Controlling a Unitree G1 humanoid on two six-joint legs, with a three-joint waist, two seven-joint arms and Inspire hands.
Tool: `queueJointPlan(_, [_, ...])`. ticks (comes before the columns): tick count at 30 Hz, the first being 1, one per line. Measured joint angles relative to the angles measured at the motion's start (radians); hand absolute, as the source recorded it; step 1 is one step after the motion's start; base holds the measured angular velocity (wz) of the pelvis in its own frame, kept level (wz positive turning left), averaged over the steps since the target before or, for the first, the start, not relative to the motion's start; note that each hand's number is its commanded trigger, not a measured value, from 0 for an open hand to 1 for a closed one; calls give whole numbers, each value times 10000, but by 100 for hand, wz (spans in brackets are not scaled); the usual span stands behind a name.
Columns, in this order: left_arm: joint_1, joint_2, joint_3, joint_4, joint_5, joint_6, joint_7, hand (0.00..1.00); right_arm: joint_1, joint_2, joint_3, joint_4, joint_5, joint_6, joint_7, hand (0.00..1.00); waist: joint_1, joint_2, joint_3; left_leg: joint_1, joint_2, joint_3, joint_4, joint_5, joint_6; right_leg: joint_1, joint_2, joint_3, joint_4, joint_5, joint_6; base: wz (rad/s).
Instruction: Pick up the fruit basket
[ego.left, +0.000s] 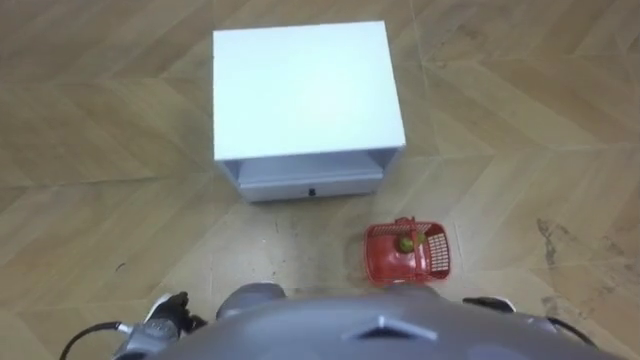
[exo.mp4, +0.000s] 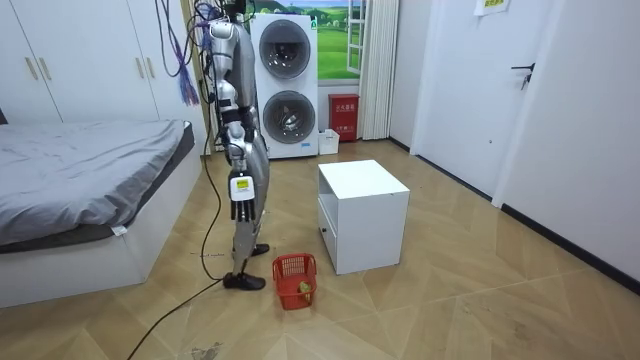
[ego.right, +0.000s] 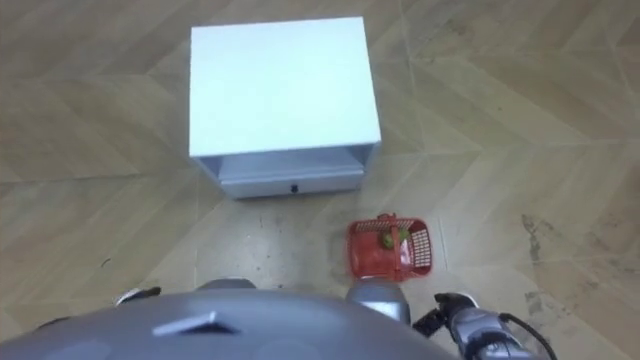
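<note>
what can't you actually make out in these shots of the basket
Fruit in the red basket: too small to name, both eye views.
Left hand, right hand: partly cut off at the bottom edge.
White cabinet interior: hidden by its top.

Fruit (ego.left: 406, 243) in the basket (ego.left: 380, 262) is too small to name.

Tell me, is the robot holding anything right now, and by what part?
Nothing is held. The red fruit basket stands on the floor just ahead of the robot, and the left hand and right hand are both apart from it.
</note>
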Motion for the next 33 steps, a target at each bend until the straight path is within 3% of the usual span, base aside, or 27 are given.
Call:
queueJointPlan(1, [-23,112,-27,-121,-1,-122,23,0,19,5,-76,-3,129,121,-58,0,154,-261,15,1,-278,160,-89,-15,103,-157,-412,71,1993,-133,-27,59])
queueJointPlan(3, [-90,201,-58,-185,-86,-68,58,0,-378,-111,18,-38,651,121,-327,0,582,-487,-8,-320,-386,568,159,-90,233,-182,-705,283,3920,-52,-55,-18])
queueJointPlan(4, [-159,242,-79,-188,-100,-68,92,0,-675,-236,201,-41,907,24,-524,0,790,-596,-16,-794,-359,663,492,-125,290,26,-748,215,4316,73,-105,-30])
queueJointPlan(5, [-218,279,-128,-185,-100,-72,139,0,-842,-295,232,-47,1101,-49,-592,0,827,-668,-48,-1093,-322,659,728,-151,336,148,-742,150,4307,129,-107,-5])
queueJointPlan(8, [-806,412,-428,100,-479,-93,402,0,-1937,-369,255,-49,1954,-374,-876,0,932,-773,7,-3103,103,663,2236,-270,539,602,-714,15,3448,172,-5,0])
queueJointPlan(10, [-1780,549,-492,144,-579,-107,551,0,-2715,-257,261,53,2400,-811,-909,0,990,-937,46,-4876,517,556,3797,-455,612,852,-750,-140,2179,25,230,7])
queueJointPlan(11, [-1972,581,-512,231,-729,-158,663,0,-2896,-259,251,118,2526,-914,-915,0,1002,-976,59,-5338,596,488,4289,-532,626,853,-754,-184,2105,-88,309,28])
queueJointPlan(12, [-2417,618,-617,435,-1041,-314,845,0,-3224,-284,247,250,2759,-1003,-969,0,1000,-910,126,-6132,843,300,5343,-741,643,758,-702,-291,2343,-1482,648,18])
queueJointPlan(13, [-2634,648,-733,620,-1464,-485,959,0,-3367,-292,252,317,2930,-1056,-1008,0,990,-943,161,-6678,913,121,6205,-931,604,479,-768,-248,3155,-2577,509,11])
queueJointPlan(14, [-2705,666,-857,696,-1629,-526,981,0,-3445,-318,251,293,3046,-1064,-1014,0,981,-960,175,-6924,870,-78,6616,-1039,538,236,-844,-181,3778,-2934,437,-9])
queueJointPlan(15, [-2712,714,-1058,800,-1748,-566,1071,0,-3409,-359,249,289,3218,-1091,-1043,0,1023,-972,256,-7342,765,-496,7441,-1278,400,-302,-973,14,5270,-3357,328,-12])
queueJointPlan(16, [-2641,837,-1354,902,-1876,-590,1218,0,-3326,-367,244,259,3503,-1099,-1127,0,982,-966,286,-7769,608,-931,8207,-1482,352,-766,-1102,108,6634,-3522,221,-13])
queueJointPlan(17, [-2608,902,-1514,1003,-1915,-586,1301,0,-3304,-379,237,221,3581,-1084,-1168,0,958,-979,297,-7980,603,-1040,8593,-1604,323,-1035,-1171,153,7327,-3552,189,0])
queueJointPlan(19, [-2620,965,-1850,1127,-1887,-551,1514,0,-3323,-659,107,104,3657,-1141,-1420,0,856,-1109,323,-9030,537,-1184,9931,-1887,451,-2205,-1462,520,9803,-3581,188,18])
queueJointPlan(23, [-2657,998,-2397,1552,-2091,-714,1771,0,-3452,-1093,-91,-592,3898,-1359,-1968,0,669,-1144,354,-10288,486,-1137,11833,-2372,748,-3224,-1634,1121,12624,-3619,163,29])
queueJointPlan(25, [-2701,1050,-2549,1687,-2095,-785,1868,0,-3831,-1243,-161,-1051,4307,-1396,-2141,0,666,-1280,429,-10733,475,-1030,12703,-2605,821,-3518,-1788,1436,13878,-3634,133,12])
queueJointPlan(27, [-2647,1046,-2590,1807,-2190,-989,2008,0,-3968,-1317,-190,-1581,4580,-1579,-2308,0,551,-1331,457,-10933,437,-1023,13228,-2740,889,-3469,-1841,1482,14498,-3665,70,23])
queueJointPlan(31, [-2468,1061,-2776,1918,-2719,-1164,2173,0,-4064,-1614,-211,-2483,5148,-2000,-2636,0,259,-1522,497,-11089,86,-939,14001,-2961,977,-3038,-2053,1472,15422,-3669,64,33])
queueJointPlan(33, [-2335,1062,-2779,1918,-2855,-1222,2242,0,-4076,-1622,-233,-2711,5437,-2112,-2748,0,158,-1576,479,-11101,25,-926,14241,-3065,939,-2902,-2128,1484,15653,-3673,58,10])
